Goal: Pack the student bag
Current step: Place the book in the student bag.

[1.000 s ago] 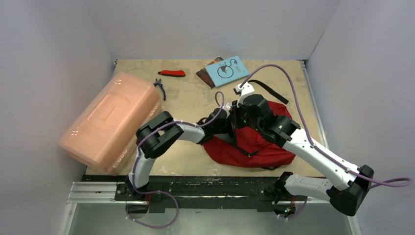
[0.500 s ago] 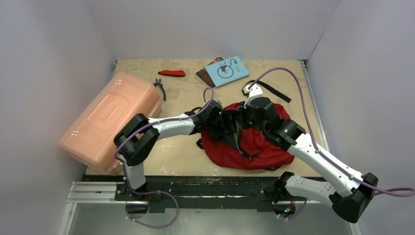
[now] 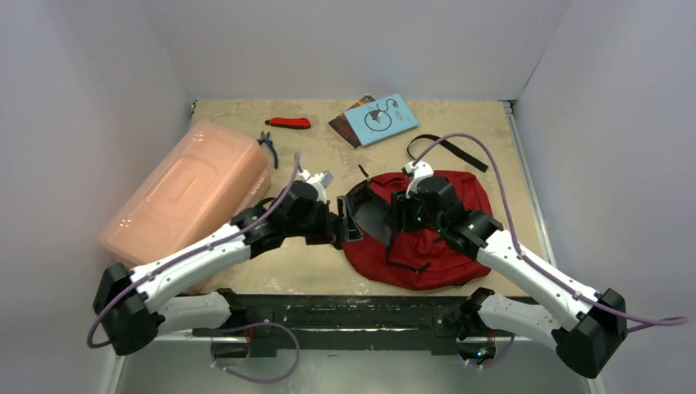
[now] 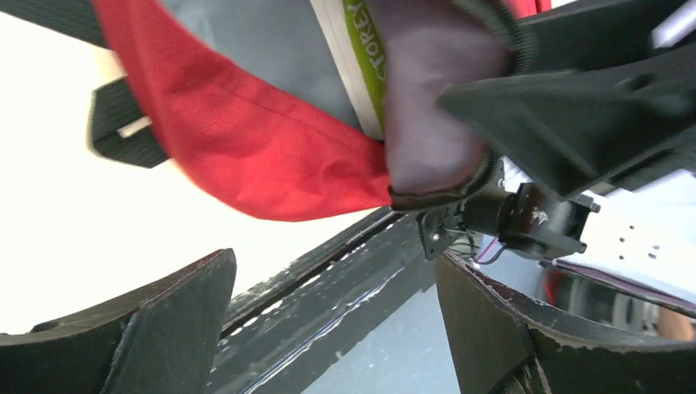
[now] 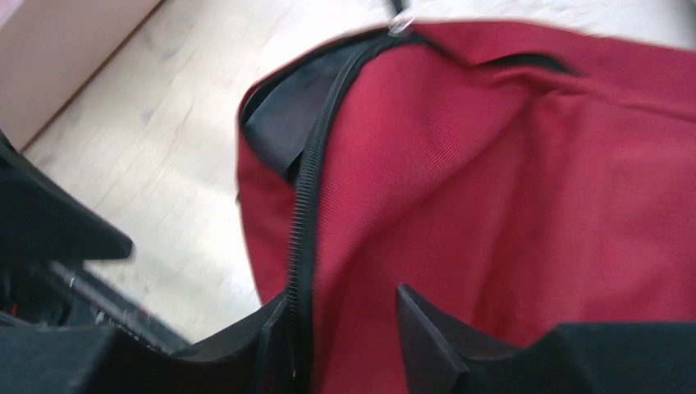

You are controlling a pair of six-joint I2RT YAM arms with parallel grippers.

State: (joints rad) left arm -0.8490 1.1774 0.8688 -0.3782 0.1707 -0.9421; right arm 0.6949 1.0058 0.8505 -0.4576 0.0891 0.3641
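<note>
Just then the red fabric backpack with black zippers lay flat on the pale wooden table, a little right of centre in the overhead view, its mouth gaping toward the left. Its long black webbing strap looped out toward the upper right. The left gripper hung just beside that mouth with its jaws spread wide and nothing between them. From its own camera I could make out grey lining and what looked like a book's edge with a green band inside the opening. The right gripper sat low over the bag's top panel, its jaws part way apart over the red cloth, the zipper running close by one finger. At the left edge stood a pink translucent plastic box. A light blue booklet, a red-handled cutter and small dark pliers lay along the top of the frame.
</note>
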